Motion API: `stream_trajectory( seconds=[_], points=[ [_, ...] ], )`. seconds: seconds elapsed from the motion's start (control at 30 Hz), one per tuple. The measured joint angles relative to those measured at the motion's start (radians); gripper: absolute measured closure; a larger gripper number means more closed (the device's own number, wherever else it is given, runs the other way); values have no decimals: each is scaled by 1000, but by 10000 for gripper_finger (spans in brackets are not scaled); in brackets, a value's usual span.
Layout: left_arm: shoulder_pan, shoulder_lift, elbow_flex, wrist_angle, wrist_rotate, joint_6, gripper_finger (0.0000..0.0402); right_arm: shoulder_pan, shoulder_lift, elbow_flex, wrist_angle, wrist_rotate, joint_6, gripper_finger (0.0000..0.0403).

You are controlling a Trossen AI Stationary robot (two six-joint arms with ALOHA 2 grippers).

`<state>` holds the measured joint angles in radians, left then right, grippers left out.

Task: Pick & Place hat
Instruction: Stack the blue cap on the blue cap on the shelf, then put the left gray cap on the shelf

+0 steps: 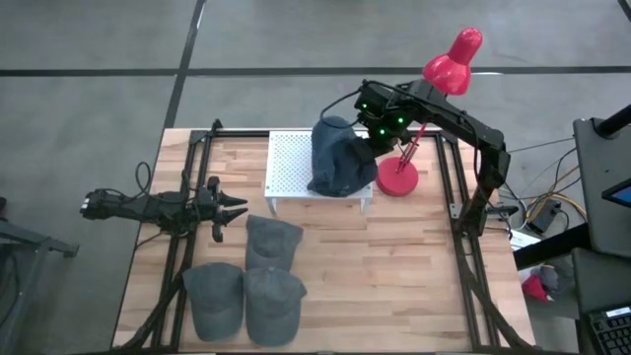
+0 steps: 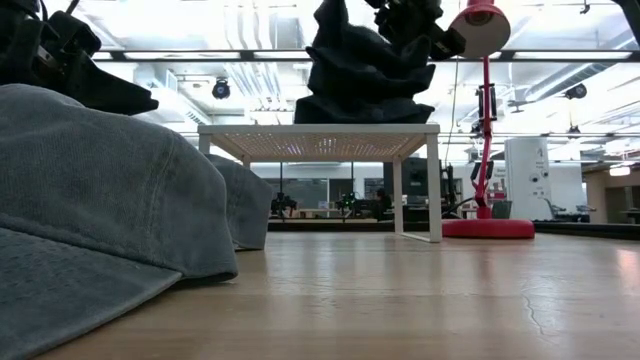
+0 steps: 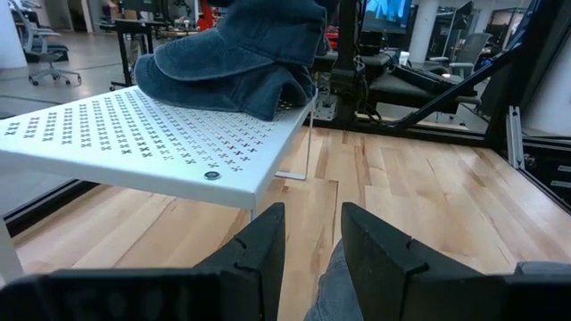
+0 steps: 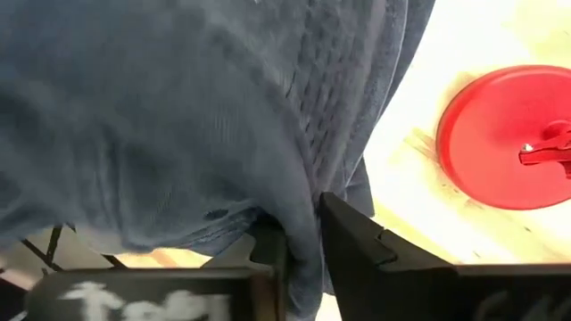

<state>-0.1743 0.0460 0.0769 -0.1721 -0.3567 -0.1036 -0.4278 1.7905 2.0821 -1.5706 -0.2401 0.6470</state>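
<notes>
Blue hat [image 1: 340, 158]; white perforated shelf [image 1: 288, 163]; red lamp [image 1: 452, 59]; grey caps [image 1: 246, 291].

Bright ceiling lights [image 2: 330, 55] (glare), blurred foreground

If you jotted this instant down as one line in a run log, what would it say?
right end effector: pinching blue hat on white rack | left end effector: waiting by grey hats | red lamp: beside rack

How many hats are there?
4. One blue hat sits on the white rack, pinched by the right gripper. Three grey hats lie on the table: one in front of the rack, two nearer the edge.
</notes>
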Motion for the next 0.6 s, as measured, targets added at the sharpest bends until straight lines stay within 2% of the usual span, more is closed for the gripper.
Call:
stream_trajectory(
  seconds=[0.3, 0.6],
  points=[
    [0, 0, 0, 0, 0, 0, 287, -8, -3, 12, 6, 31, -4, 301],
    [0, 0, 0, 0, 0, 0, 287, -12, -3, 20, 108, 39, 0, 309]
  ],
)
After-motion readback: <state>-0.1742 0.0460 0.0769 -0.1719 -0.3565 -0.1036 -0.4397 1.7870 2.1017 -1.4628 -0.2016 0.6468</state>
